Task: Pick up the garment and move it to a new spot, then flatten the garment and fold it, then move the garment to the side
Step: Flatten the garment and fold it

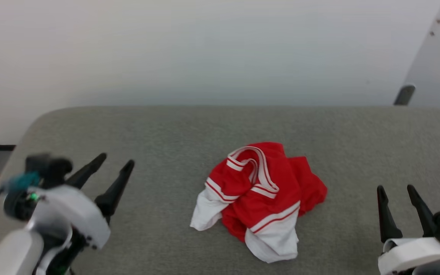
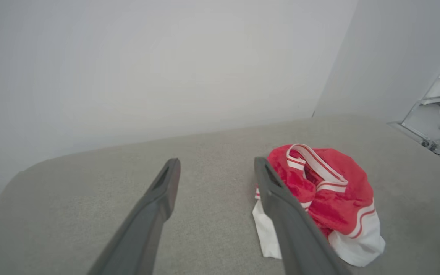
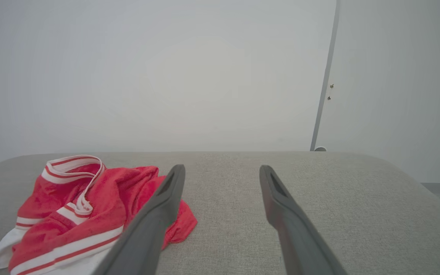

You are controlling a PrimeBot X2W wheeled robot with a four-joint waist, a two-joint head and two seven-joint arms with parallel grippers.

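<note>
At 8 o'clock in the head view, the left gripper (image 1: 117, 158) is held well above the grey fabric-topped table (image 1: 166, 130). Its two dark fingers are spread wide, with nothing between them, and slant toward 1 o'clock. From its own wrist camera the left gripper (image 2: 217, 160) looks past the heap, which lies off toward 4 o'clock behind the right-hand finger. That stance reads as a reach, not a ready pose: the arm is moving, still clear of the cloth, so that either side can be approached.

Just below the middle of the head view lies the garment (image 1: 266, 191), crumpled into a loose mound. Its red folds are heaped over one another, a white-and-red striped band loops across the top, and white hem panels spill out toward 7 and 6 o'clock. It probably sits this way because it was dropped, not laid; no edge is straight, so lifting it to a new spot has to come before flattening.

At 4 o'clock, the right gripper (image 1: 395, 187) is likewise wide and empty, fingers toward 12 o'clock, well apart from the cloth. Its wrist view puts the garment (image 3: 90, 198) at 8 o'clock, partly behind the left-hand finger.

As for containers, the garment lies bare on the table, inside nothing, with a plain pale wall (image 1: 204, 49) behind.
</note>
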